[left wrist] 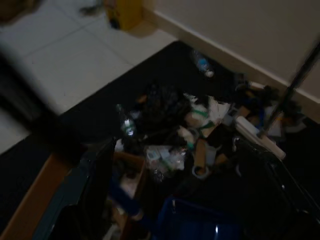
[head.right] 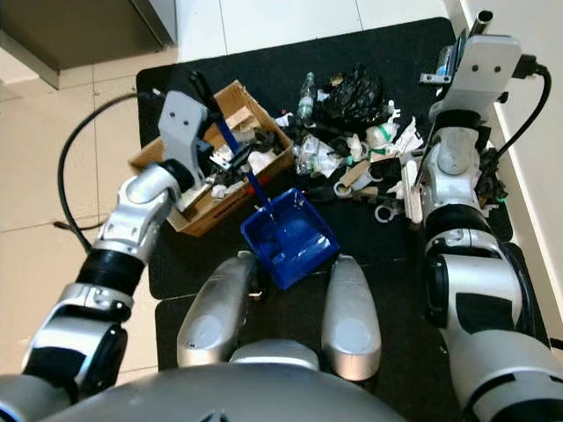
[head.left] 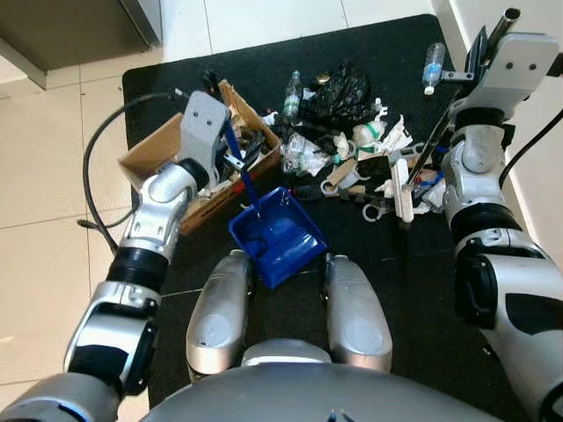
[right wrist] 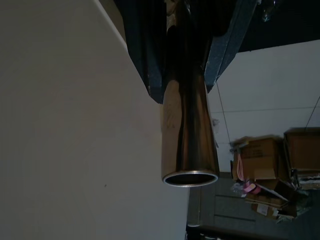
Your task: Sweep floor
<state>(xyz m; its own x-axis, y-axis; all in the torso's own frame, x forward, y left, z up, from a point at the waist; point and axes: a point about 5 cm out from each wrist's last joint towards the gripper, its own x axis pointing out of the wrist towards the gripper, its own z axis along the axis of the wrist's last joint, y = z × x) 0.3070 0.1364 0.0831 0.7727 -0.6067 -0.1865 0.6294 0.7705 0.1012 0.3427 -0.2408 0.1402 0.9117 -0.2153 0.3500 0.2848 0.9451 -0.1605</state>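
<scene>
While trash (head.left: 352,145) lies far on the mat (head.left: 413,255): left gripper (head.left: 230,156) open beside dustpan (head.left: 277,236) handle (tilted, ready), right gripper (head.left: 475,53) squeezing broom (head.left: 403,189) pole.

One blue dustpan (head.left: 280,236). One broom, white head (head.left: 402,189) among the litter. One cardboard box (head.left: 141,154), just beside the dustpan. Two clear plastic bottles: one (head.left: 293,95) at the litter pile, one (head.left: 432,66) apart from it. One black bag (head.left: 341,90). One black mat (head.left: 387,44) beneath all.
</scene>
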